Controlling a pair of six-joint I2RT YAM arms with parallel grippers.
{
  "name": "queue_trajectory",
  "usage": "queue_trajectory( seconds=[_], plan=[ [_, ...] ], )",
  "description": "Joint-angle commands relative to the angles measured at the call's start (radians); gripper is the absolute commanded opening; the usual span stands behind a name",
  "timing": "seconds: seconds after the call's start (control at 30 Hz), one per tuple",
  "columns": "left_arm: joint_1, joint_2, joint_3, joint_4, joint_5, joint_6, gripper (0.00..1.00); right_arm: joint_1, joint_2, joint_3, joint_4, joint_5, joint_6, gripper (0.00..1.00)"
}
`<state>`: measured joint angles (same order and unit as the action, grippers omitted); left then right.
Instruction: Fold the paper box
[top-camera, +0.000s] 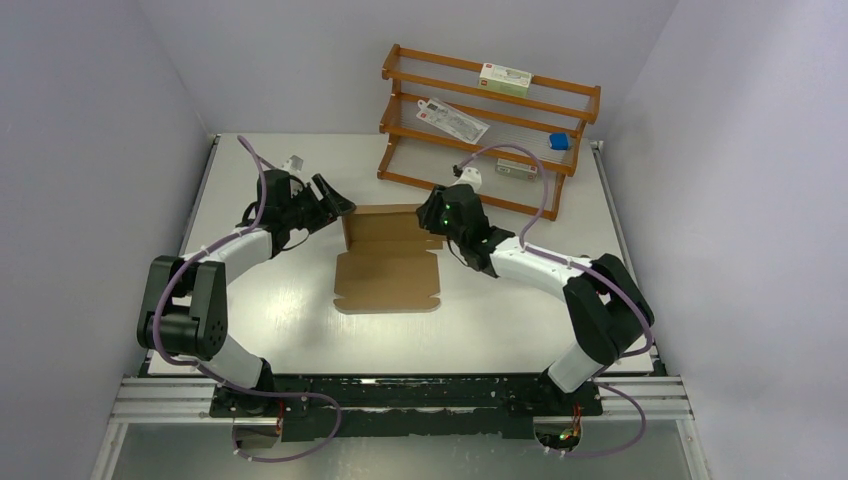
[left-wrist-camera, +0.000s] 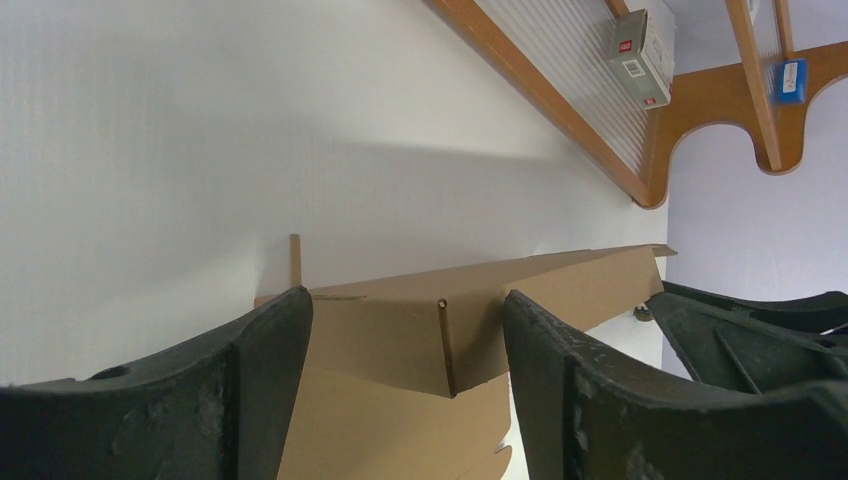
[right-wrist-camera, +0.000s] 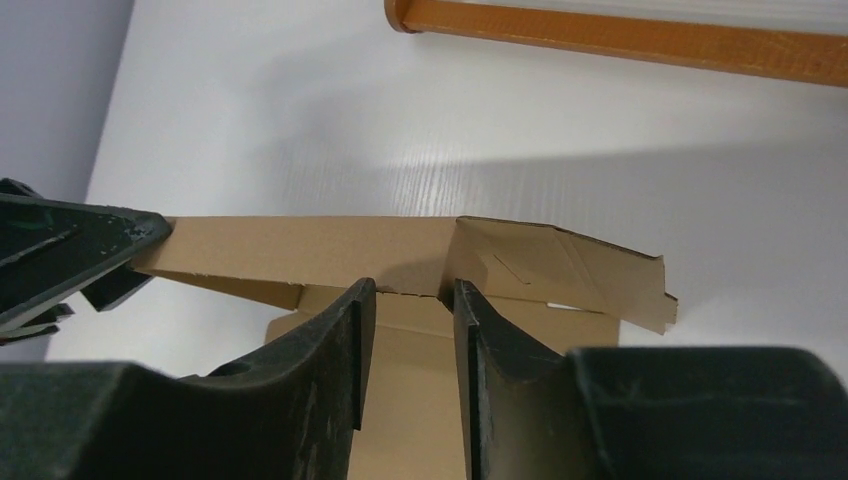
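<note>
Presently the paper box is laid on the tabletop, its raised rear wall stretched crosswise: the left claw is spread wide at its left end, the right claw set narrowly ajar at its right, nothing visibly gripped.

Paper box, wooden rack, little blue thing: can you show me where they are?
paper box (top-camera: 388, 275): top view, its flat near panel.
wooden rack (left-wrist-camera: 540, 90): left wrist view, a long rail.
little blue thing (top-camera: 559, 141): top view, its middle, on the rack.
</note>
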<state>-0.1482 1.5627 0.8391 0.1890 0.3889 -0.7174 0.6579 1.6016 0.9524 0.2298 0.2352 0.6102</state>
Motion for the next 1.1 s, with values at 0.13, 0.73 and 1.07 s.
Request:
queue_trajectory(
  seconds=[0.13, 0.73, 1.07],
  plan=[
    [-0.013, 0.004, -0.012, -0.012, 0.03, 0.026, 0.73, -0.052, -0.007, -0.065, 0.127, -0.146, 0.103, 0.3],
    [-0.013, -0.022, 0.012, -0.066, -0.03, 0.057, 0.81, -0.209, -0.246, -0.314, 0.3, -0.272, -0.199, 0.56],
    [-0.013, -0.015, 0.022, -0.055, -0.012, 0.054, 0.83, -0.324, -0.111, -0.386, 0.504, -0.463, -0.384, 0.57]
  ],
)
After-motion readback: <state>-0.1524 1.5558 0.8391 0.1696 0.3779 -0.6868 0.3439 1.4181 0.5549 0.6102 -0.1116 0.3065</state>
